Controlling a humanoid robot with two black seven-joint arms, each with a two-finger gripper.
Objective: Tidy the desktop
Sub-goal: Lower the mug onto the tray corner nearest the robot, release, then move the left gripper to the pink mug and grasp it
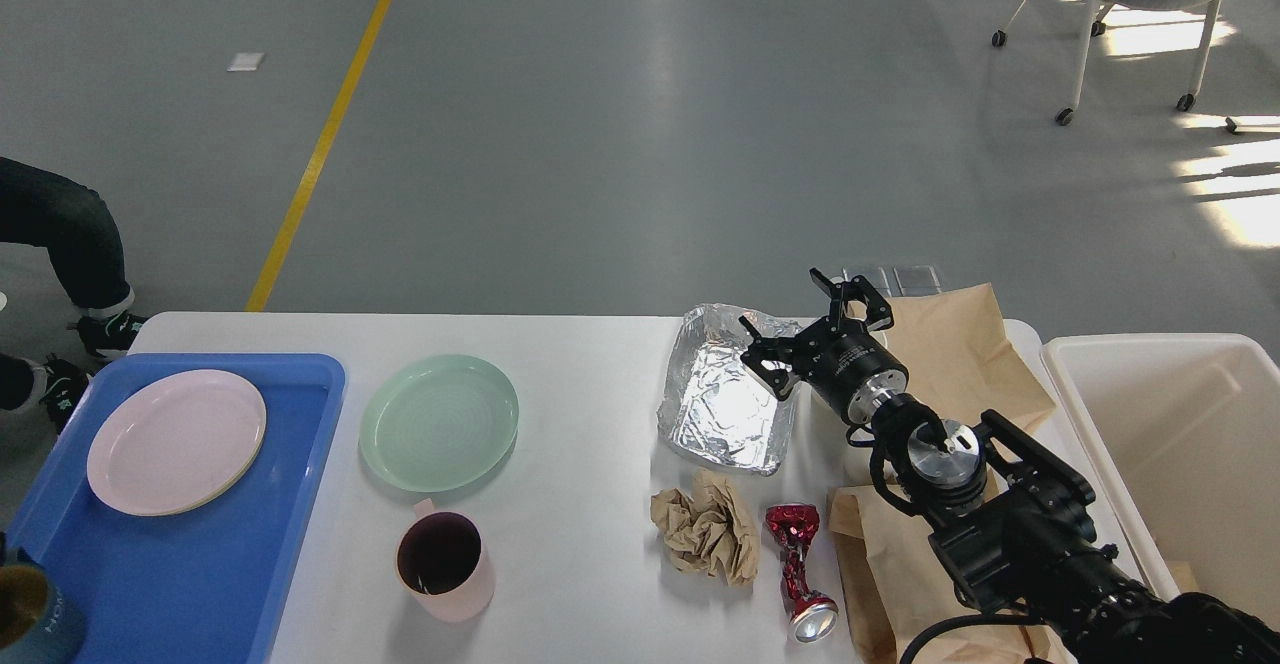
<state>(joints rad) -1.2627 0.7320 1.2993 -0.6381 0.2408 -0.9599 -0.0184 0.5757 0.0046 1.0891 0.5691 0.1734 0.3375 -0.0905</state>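
Note:
The white desktop [590,394] holds a green plate [438,422], a pink mug [443,564], a crumpled foil tray [725,404], a ball of brown paper [707,526] and a crushed red can [797,569]. My right gripper [806,330] hangs open over the foil tray's right rim, with nothing between its fingers. A brown paper bag [960,354] lies just behind and right of it. My left gripper is out of view but for a fingertip at the left edge.
At the left, a blue tray [250,564] carries a pink plate [177,441] and a teal mug [28,624] at its near corner. A cream bin [1180,444] stands at the right end. A second brown bag [895,584] lies under my right arm. A person's legs [60,234] are at far left.

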